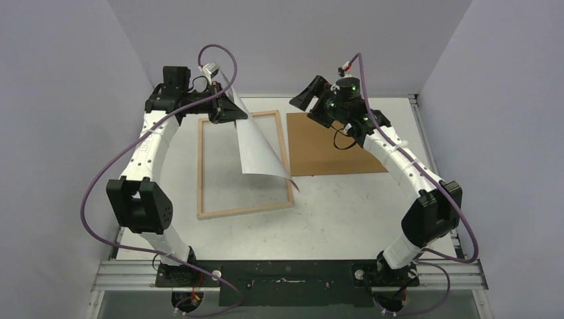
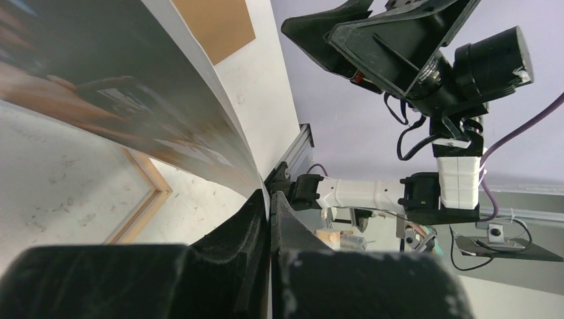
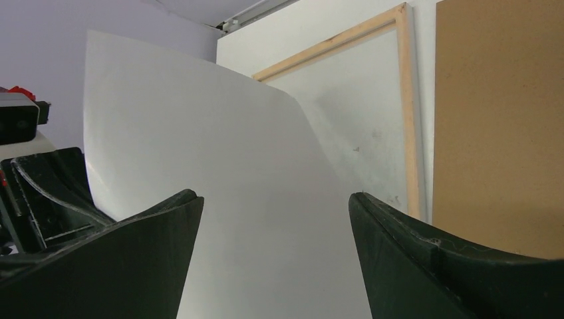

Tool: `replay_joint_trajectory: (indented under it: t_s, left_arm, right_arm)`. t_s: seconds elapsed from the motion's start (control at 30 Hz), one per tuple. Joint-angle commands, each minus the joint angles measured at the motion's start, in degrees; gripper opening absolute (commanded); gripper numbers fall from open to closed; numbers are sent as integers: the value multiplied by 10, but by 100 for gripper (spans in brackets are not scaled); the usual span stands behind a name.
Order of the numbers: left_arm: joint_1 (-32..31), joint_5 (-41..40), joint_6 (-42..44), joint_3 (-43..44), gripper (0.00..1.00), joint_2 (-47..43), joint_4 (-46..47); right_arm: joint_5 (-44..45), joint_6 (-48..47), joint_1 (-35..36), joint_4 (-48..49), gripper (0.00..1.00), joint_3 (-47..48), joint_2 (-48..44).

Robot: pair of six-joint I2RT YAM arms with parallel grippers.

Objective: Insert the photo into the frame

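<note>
My left gripper [image 1: 229,110] is shut on the left edge of the photo [image 1: 263,149] and holds it lifted and curled over the frame [image 1: 201,166]. From above only the photo's white back shows, and its near corner hangs by the frame's right rail. In the left wrist view the dark printed side of the photo [image 2: 133,100] curves away from my left gripper [image 2: 269,199]. The frame [image 2: 149,193] lies flat, pale wood side up. My right gripper [image 1: 302,100] hovers open to the right of the sheet. Through my right gripper [image 3: 276,199] I see the photo's white back [image 3: 233,199], with nothing between the fingers.
A brown backing board [image 1: 332,149] lies flat just right of the frame; the board [image 3: 499,119] is beside the frame's rail [image 3: 409,119]. Grey walls close in the table on the left, back and right.
</note>
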Motion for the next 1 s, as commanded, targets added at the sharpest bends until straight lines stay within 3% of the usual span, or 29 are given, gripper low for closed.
replay_joint_trajectory:
  t_s: [0.0, 0.33, 0.6, 0.8, 0.97]
  left_arm:
    - [-19, 2, 18, 42, 0, 14, -1]
    - [-11, 24, 19, 65, 0, 41, 13]
    - [42, 37, 46, -113, 0, -12, 31]
    - [96, 55, 4, -240, 0, -41, 139]
    - [114, 47, 61, -262, 0, -42, 76]
  right_arm:
    - [-4, 15, -1, 23, 82, 3, -9]
    - [-6, 31, -1, 25, 80, 8, 13]
    - [-8, 33, -2, 22, 79, 9, 25]
    - [-37, 38, 8, 43, 76, 22, 43]
    - [-34, 41, 10, 38, 76, 26, 50]
